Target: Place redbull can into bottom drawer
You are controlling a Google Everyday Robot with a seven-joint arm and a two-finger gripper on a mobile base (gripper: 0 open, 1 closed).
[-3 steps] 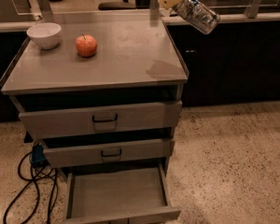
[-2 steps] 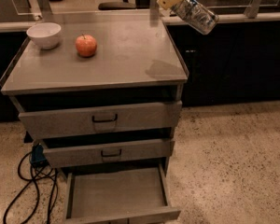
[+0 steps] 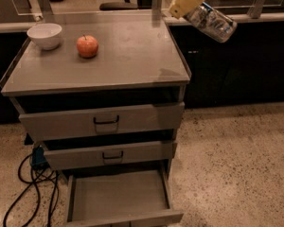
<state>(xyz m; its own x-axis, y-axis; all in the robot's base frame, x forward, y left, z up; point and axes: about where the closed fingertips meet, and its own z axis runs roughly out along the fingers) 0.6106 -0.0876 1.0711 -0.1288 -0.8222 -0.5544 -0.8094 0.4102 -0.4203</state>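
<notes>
The redbull can, silver with blue patches, hangs tilted in the air at the top right, above and to the right of the cabinet top's right edge. My gripper, with pale yellow fingers, is shut on the can's upper left end. The bottom drawer, a shallow grey tray with a plain front, is pulled out at the bottom of the view and is empty. It lies well below and to the left of the can.
A white bowl and a red-orange apple sit on the grey cabinet top. Two upper drawers with black handles are slightly open. Black cables lie on the speckled floor at the left. A dark counter runs behind.
The gripper and the can have shifted slightly right and down. The cabinet, apple and bowl have not moved.
</notes>
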